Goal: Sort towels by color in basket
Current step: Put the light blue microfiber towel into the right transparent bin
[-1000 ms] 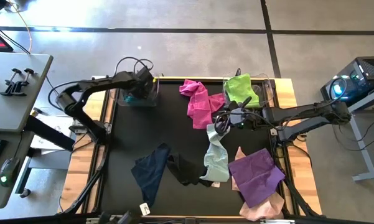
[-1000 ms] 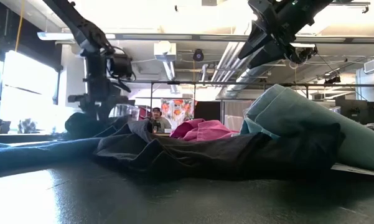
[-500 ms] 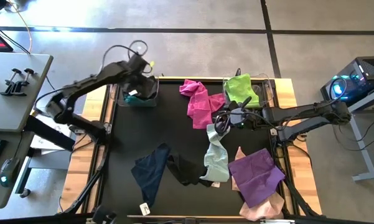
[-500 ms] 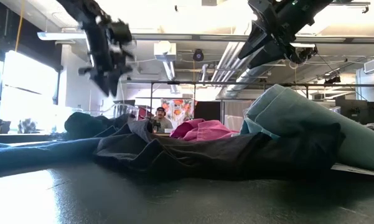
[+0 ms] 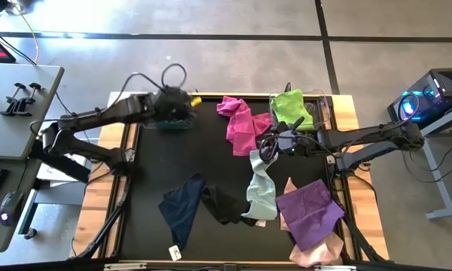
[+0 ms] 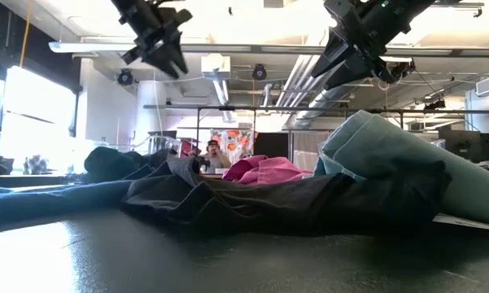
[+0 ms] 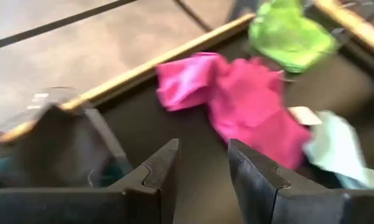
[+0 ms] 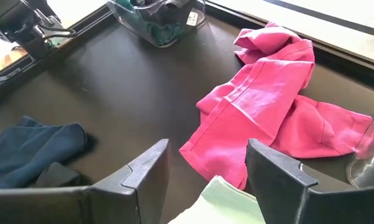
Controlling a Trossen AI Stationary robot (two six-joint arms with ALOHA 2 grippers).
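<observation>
My left gripper [image 7: 203, 165] is open and raised just right of the clear far-left basket [image 5: 168, 120], which holds a teal towel [image 8: 150, 27]. My right gripper [image 8: 205, 168] is open too, held high [image 6: 321, 69] over the far end of the mint towel [image 5: 262, 188]. A magenta towel [image 5: 241, 124] lies spread at the far middle. The lime towel [image 5: 292, 108] sits in the clear far-right basket. Navy [image 5: 182, 207], black [image 5: 226, 207], purple [image 5: 310, 211] and pale pink [image 5: 316, 252] towels lie along the near side, partly overlapping.
The black mat has bare room at its middle and left [image 5: 188, 158]. Wooden table rims [image 5: 105, 188] flank the mat. A side desk [image 5: 22, 105] stands beyond the left edge. A person shows far behind the table [image 6: 214, 155].
My left gripper has lifted out of the far-left basket, risen high and swung a little toward the right, tipping toward the magenta towel. The teal towel has stayed in the basket. The right arm has kept still.
</observation>
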